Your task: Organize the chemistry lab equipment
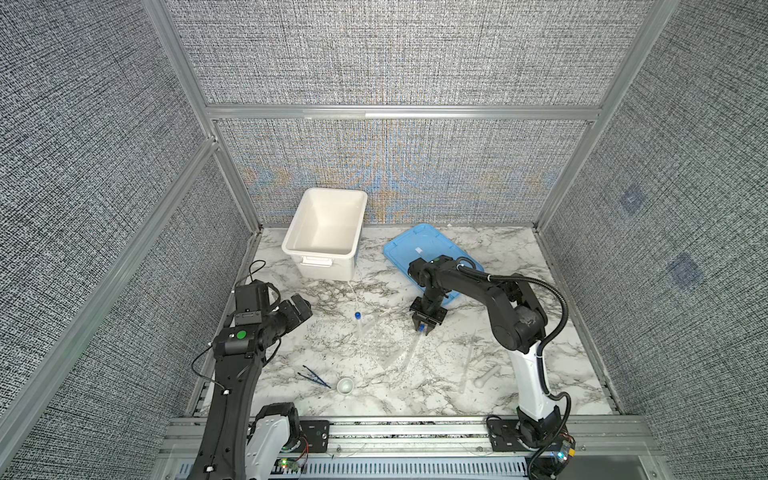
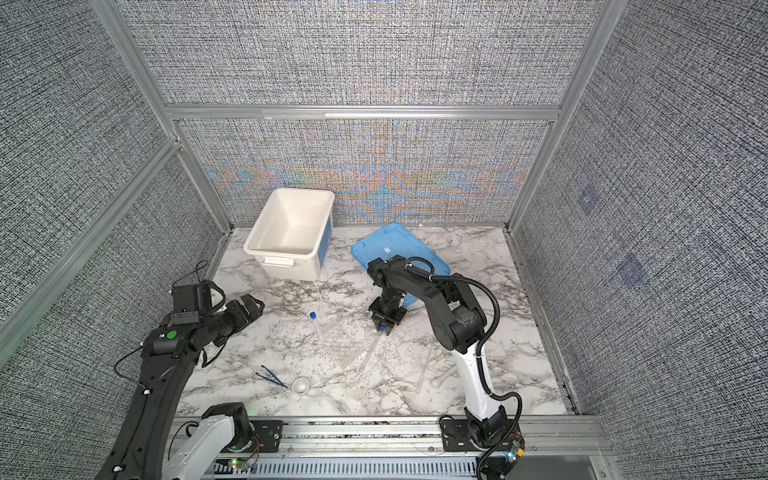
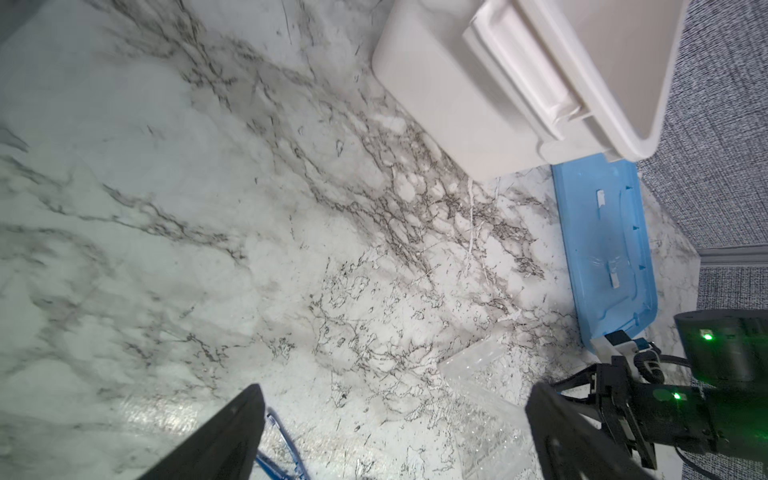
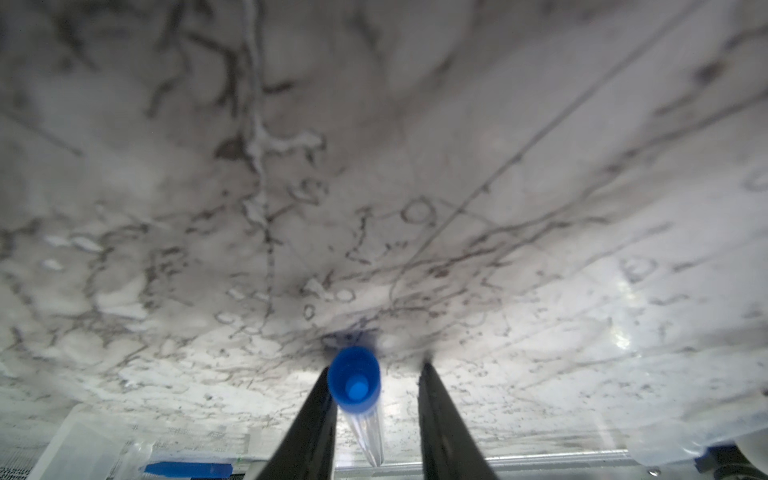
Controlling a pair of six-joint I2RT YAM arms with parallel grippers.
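A clear tube with a blue cap (image 4: 354, 380) lies on the marble table between the fingers of my right gripper (image 4: 376, 368). Its cap rests against one finger and a gap shows on the other side, so the jaws stand open around it. Both top views show this gripper (image 1: 423, 330) (image 2: 384, 330) pointing down at mid-table. Another blue-capped tube (image 1: 360, 330) (image 2: 317, 328) lies to its left. Dark tweezers (image 1: 313, 376) (image 3: 282, 436) and a small round dish (image 1: 345, 385) (image 2: 300, 385) lie near the front. My left gripper (image 1: 301, 307) (image 3: 395, 388) hovers wide open and holds nothing.
A white tub (image 1: 320, 251) (image 2: 278, 250) stands at the back left, with a flat blue lid (image 1: 419, 245) (image 2: 390, 245) to its right under the right arm. Whitish plastic pieces (image 1: 486, 376) (image 2: 442, 378) lie front right. A clear plastic piece (image 3: 478, 374) lies mid-table.
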